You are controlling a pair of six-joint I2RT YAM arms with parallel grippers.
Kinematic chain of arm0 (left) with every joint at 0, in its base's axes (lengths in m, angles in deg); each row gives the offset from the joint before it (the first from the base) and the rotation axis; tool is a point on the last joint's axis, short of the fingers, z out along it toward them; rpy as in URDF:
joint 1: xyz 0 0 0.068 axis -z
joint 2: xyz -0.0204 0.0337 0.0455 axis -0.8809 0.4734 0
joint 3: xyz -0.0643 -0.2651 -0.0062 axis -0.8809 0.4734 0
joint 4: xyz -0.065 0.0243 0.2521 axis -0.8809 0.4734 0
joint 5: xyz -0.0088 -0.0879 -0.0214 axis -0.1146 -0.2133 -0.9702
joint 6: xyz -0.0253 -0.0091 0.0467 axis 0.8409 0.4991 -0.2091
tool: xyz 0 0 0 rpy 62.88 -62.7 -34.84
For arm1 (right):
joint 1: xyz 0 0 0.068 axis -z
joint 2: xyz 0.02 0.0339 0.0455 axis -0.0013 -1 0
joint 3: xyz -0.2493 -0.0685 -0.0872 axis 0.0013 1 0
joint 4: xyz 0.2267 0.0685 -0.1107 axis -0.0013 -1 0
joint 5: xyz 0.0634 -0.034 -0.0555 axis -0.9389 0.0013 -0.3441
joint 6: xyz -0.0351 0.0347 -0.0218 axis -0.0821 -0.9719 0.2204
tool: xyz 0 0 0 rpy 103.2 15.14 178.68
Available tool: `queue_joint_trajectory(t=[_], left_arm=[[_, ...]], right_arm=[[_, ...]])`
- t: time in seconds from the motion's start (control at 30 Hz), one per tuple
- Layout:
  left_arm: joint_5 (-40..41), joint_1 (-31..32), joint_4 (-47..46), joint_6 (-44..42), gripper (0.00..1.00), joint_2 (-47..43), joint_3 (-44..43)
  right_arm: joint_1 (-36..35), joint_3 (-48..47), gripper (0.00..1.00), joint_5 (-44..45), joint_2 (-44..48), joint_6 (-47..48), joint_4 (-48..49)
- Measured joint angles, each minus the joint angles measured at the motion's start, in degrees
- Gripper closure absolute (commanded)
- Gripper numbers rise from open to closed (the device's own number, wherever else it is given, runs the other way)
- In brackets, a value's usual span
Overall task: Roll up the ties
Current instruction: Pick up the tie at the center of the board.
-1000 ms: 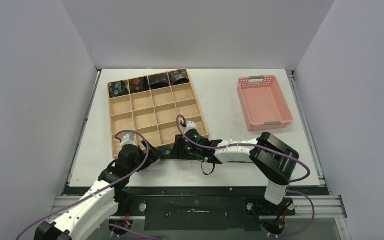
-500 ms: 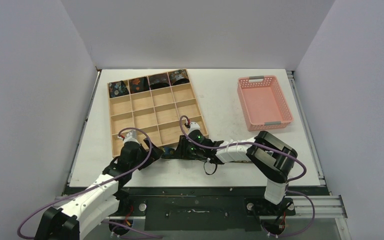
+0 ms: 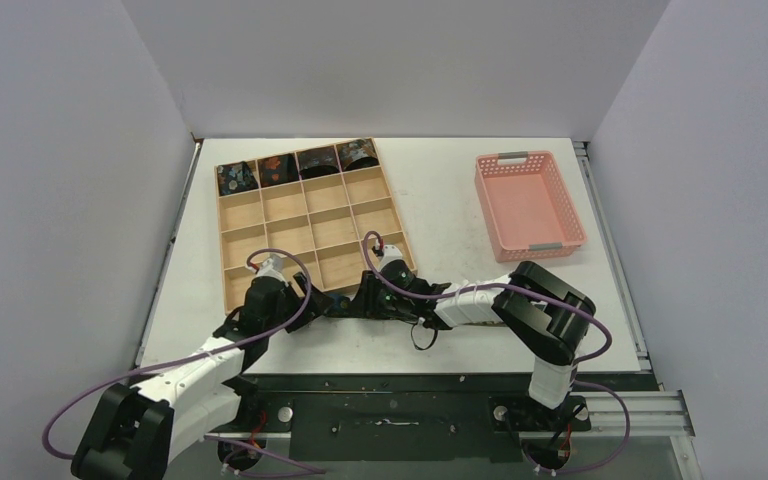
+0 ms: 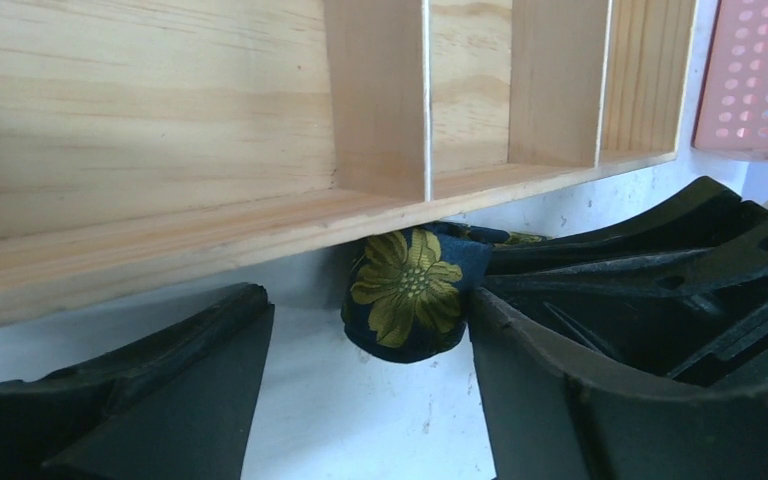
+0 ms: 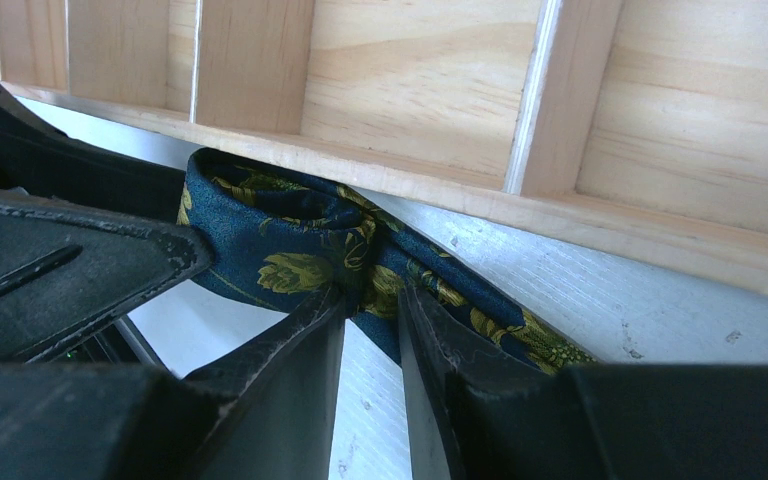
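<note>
Locate the tie on the bench, partly coiled and pressed against the near outer wall of the wooden tray, roughly at mid-width of that wall. Note navy fabric with a yellow floral print, the coil end facing the left wrist camera and a flat tail leading off along the bench beneath the right arm's fingers.

Read the left gripper as spread wide, straddling the coil, with one finger against the coil's side and the other apart from it.

Read the right gripper as narrow, slightly open over the tie just beside the coil, with its fingertips near the tray wall.

Observe four rolled ties in the far row of the tray, one per compartment.

Observe the pink basket well apart, on the right side of the bench.
</note>
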Motion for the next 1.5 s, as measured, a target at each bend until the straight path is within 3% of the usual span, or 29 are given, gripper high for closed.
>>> queue_joint_trajectory(t=[0.37, 0.6, 0.8, 1.03, 1.23, 1.5], left_arm=[[-5.8, -0.6, -8.6, 0.3, 0.7, 6.7, 0.0], [-7.0, -0.7, -9.9, 0.0, 1.0, 6.5, 0.0], [-6.5, -0.6, -4.5, -2.0, 1.0, 3.7, -1.3], [1.9, 1.0, 12.2, -5.7, 1.0, -1.4, -8.0], [14.1, 9.0, 25.6, -7.9, 1.0, -0.9, -14.3], [32.0, 20.4, 40.9, -7.0, 1.0, 7.5, -25.2]], right_arm=[[0.4, 0.7, 0.74, -0.7, 0.0, 0.0, 1.1], [0.7, 0.9, 0.73, -1.2, 0.1, 0.0, 1.4], [0.7, 3.2, 0.7, 0.5, 5.0, 0.5, -3.2], [0.7, 8.6, 0.71, 8.6, 21.2, 3.2, -12.9], [0.7, 14.8, 0.71, 14.4, 34.5, 4.6, -18.5], [0.7, 20.4, 0.71, 18.3, 45.1, 4.4, -25.8]])
